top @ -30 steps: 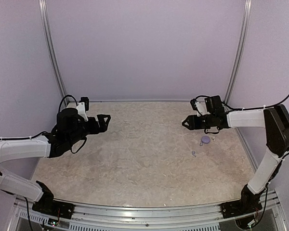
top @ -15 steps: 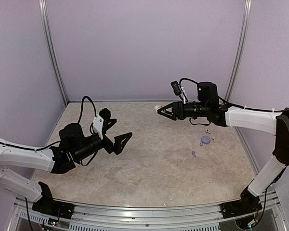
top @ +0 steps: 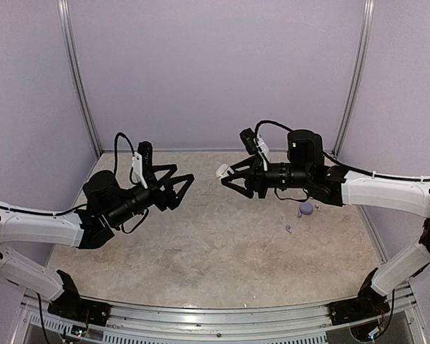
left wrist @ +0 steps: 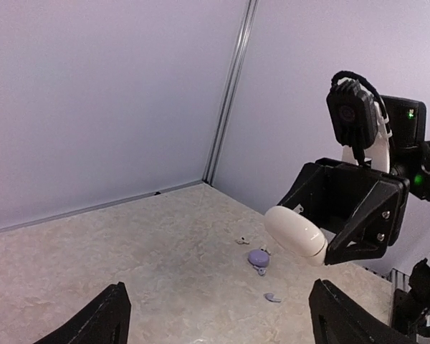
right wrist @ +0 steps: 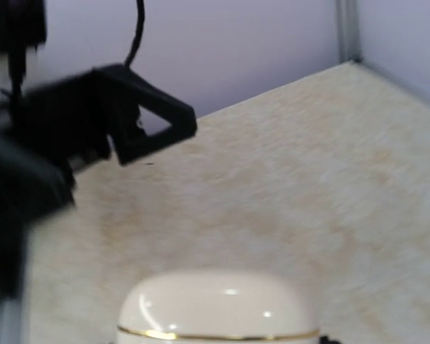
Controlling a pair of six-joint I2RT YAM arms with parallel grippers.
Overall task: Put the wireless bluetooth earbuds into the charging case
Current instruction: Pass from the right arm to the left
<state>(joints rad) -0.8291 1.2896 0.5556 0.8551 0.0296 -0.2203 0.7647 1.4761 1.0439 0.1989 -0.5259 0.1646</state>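
Observation:
My right gripper is shut on a cream-white pebble-shaped charging case, held in the air over the table's middle back. The case is closed, with a gold seam, and fills the bottom of the right wrist view. My left gripper hangs open and empty, facing the case from a short gap. Tiny lilac earbuds lie on the table to the right, one earbud apart from the rest. A small round lilac case lies among them.
The marbled beige table is enclosed by pale lilac walls with metal corner posts. A third small earbud piece touches the lilac case. The left gripper's fingers show blurred at the upper left of the right wrist view.
Both arms swung inward toward the table's middle. The right gripper carried the white case leftward, away from the earbuds. The left gripper rose to face it, its jaws slightly narrower.

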